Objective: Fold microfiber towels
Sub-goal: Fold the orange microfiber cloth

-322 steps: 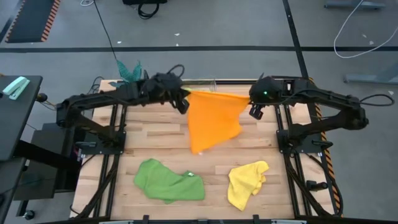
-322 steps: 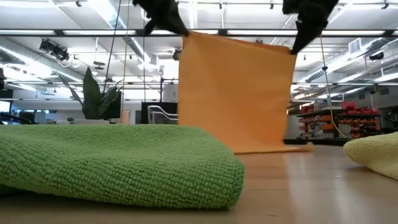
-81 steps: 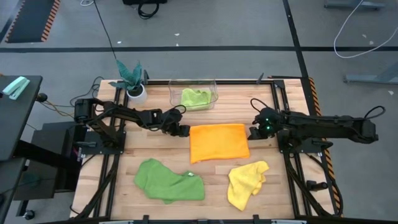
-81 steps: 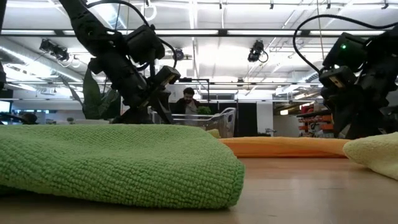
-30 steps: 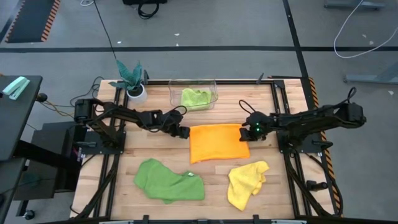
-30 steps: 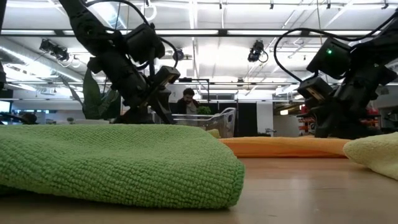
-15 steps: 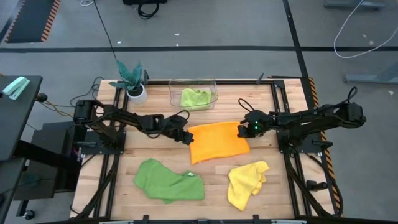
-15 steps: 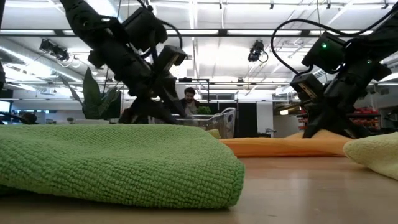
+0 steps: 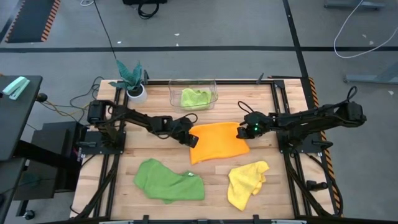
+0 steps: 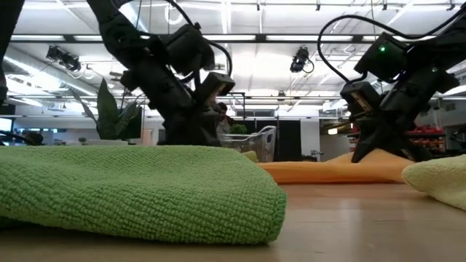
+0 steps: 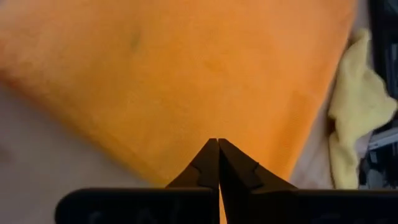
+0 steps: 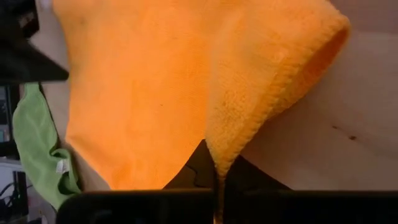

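4 towels: orange towel [image 9: 217, 142] mid-surface, L gripper [image 9: 190, 139] shut over it & R gripper [image 9: 244, 129] pinching a corner; dark green towel [image 9: 168, 180], yellow towel [image 9: 246, 182] near front edge; lime towel [image 9: 196, 97] in bin [image 9: 174, 94] at back edge, beside plant [image 9: 130, 76].

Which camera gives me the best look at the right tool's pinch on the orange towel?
The right wrist view: the right tool is shut on a raised fold of the orange towel. The high view shows only where it is; the low view a side profile.
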You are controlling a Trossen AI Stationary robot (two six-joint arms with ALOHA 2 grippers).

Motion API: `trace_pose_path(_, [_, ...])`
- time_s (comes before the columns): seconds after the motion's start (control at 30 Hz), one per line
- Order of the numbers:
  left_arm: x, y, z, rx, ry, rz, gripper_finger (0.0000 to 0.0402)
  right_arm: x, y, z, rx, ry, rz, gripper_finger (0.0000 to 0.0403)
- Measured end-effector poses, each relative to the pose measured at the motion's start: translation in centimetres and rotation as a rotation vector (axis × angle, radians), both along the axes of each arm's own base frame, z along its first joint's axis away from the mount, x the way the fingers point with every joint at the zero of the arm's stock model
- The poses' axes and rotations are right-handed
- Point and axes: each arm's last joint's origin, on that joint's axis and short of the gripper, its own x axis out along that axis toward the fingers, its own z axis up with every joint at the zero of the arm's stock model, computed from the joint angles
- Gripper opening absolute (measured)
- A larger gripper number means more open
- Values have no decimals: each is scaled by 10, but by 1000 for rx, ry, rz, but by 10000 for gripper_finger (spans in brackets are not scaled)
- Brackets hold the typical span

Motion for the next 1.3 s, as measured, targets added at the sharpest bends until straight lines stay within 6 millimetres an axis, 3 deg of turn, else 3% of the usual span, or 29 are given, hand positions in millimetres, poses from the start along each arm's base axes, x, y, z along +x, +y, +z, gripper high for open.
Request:
trace_pose_path(0.23, [9,6,12,124,179,-47,7,2,6,0,-37,-2,8,2])
trace_pose_path(0.4, [23,10,21,168,175,-67,15,2,8,1,-49,-6,10,1])
trace_pose_path(0.57, [35,9,1,119,229,-125,12,3,7,2,-54,-21,6,0])
trace_pose_path(0.77, [44,4,-6,104,227,-165,14,6,7,5,-62,-38,11,0])
trace_pose_path(1.3, [44,25,-4,153,235,-123,17,41,3,57,-185,-64,193,0])
